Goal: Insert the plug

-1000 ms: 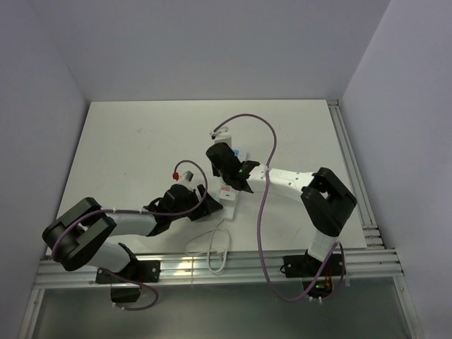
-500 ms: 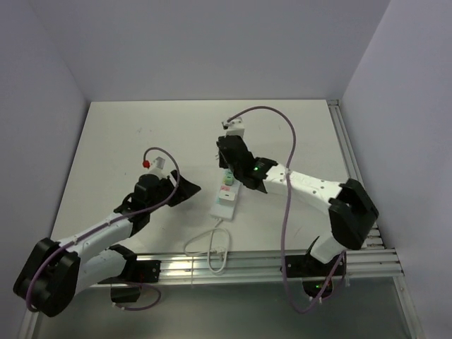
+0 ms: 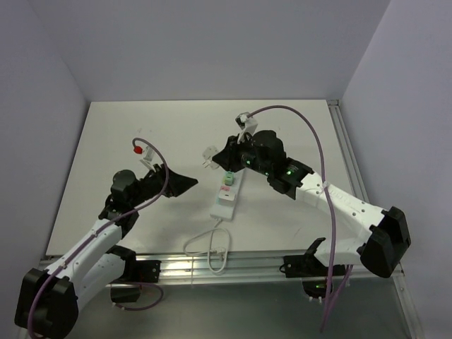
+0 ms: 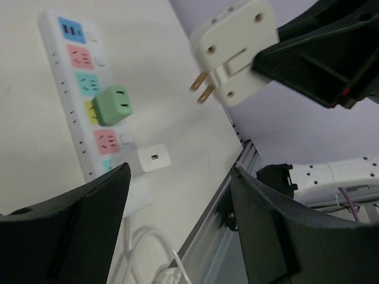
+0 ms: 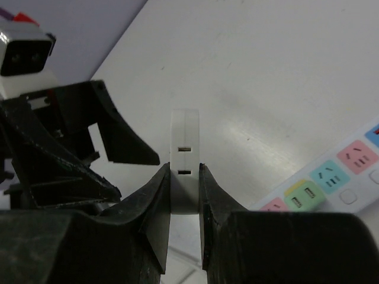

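Right fingers (image 5: pixel 157 207) clamp the plug (image 5: pixel 185 142) edge-on; between the spread left fingers (image 4: pixel 89 219) its prongs (image 4: pixel 202 87) show.

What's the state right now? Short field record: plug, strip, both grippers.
power strip: flat on the table, coloured sockets
green adapter: plugged into the power strip
plug: white, two prongs, held in the air, not inserted
right gripper: shut on the plug
left gripper: open, holding nothing, left of the power strip and apart from it
cable: white, looped near the table's near edge
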`<act>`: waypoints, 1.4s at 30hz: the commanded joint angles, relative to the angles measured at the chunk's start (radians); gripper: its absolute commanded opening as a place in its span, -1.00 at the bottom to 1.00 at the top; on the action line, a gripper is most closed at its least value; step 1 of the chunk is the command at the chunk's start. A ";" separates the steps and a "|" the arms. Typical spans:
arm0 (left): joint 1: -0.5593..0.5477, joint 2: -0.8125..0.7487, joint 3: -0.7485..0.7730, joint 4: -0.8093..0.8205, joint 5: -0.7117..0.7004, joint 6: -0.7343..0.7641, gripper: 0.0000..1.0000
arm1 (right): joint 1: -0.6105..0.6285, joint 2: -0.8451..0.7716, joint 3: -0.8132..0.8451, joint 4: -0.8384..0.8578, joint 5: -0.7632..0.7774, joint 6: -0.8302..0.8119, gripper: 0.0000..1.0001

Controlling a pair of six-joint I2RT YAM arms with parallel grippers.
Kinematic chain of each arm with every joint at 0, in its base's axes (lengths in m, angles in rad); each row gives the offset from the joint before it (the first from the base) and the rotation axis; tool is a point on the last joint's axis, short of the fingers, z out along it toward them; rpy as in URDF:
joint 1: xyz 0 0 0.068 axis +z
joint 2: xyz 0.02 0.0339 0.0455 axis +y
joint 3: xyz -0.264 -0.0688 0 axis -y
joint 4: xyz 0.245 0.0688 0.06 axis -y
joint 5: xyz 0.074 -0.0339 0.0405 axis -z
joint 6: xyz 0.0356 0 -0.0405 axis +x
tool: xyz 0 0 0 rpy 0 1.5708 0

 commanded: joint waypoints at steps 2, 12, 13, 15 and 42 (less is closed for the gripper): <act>0.010 -0.040 0.051 0.117 0.133 0.018 0.51 | -0.007 -0.047 -0.004 0.000 -0.226 0.030 -1.00; 0.013 -0.019 0.059 0.231 0.248 -0.034 0.46 | -0.033 -0.089 -0.031 0.101 -0.496 0.159 -1.00; 0.013 -0.020 0.054 0.245 0.258 -0.040 0.46 | -0.036 -0.087 -0.028 0.104 -0.513 0.168 -1.00; 0.013 -0.022 0.050 0.281 0.282 -0.069 0.45 | -0.045 -0.080 -0.022 0.106 -0.556 0.177 -1.00; 0.013 -0.051 0.037 0.303 0.275 -0.074 0.34 | -0.102 -0.046 -0.021 0.112 -0.612 0.205 -1.00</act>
